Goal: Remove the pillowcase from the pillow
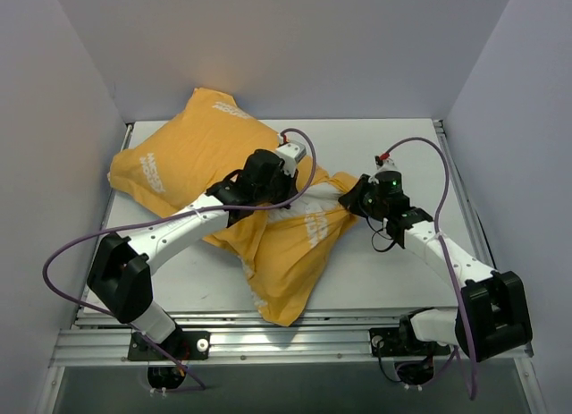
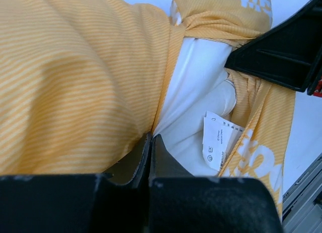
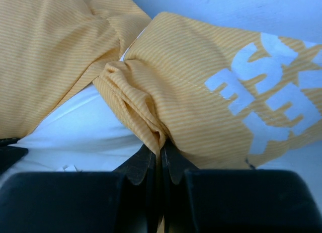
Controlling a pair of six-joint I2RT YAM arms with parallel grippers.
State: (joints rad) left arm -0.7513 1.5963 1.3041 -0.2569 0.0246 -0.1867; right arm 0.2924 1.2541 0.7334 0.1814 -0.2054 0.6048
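— Both sets of jaws are clamped tight. The right jaws pinch a gathered fold of the pillowcase (image 3: 136, 107). The left jaws are closed right where its orange hem meets the white pillow (image 2: 196, 82), and I can't tell whether they have cloth, pillow or both.

— Where does it all lie?

— On the bench (image 1: 375, 271), orange side up. One end sits towards the far left and the other reaches the near edge. Between the two grips the mouth gapes and the pillow shows, its tag (image 2: 219, 140) near the left jaws.

— What worries you?

— If the left jaws have caught pillow along with hem, pulling apart would drag the pillow with the case instead of freeing it. The right pinch is thin too, so I judge a hard tug could slip it off the fold. And a careless sweep could carry the near end over the bench edge.
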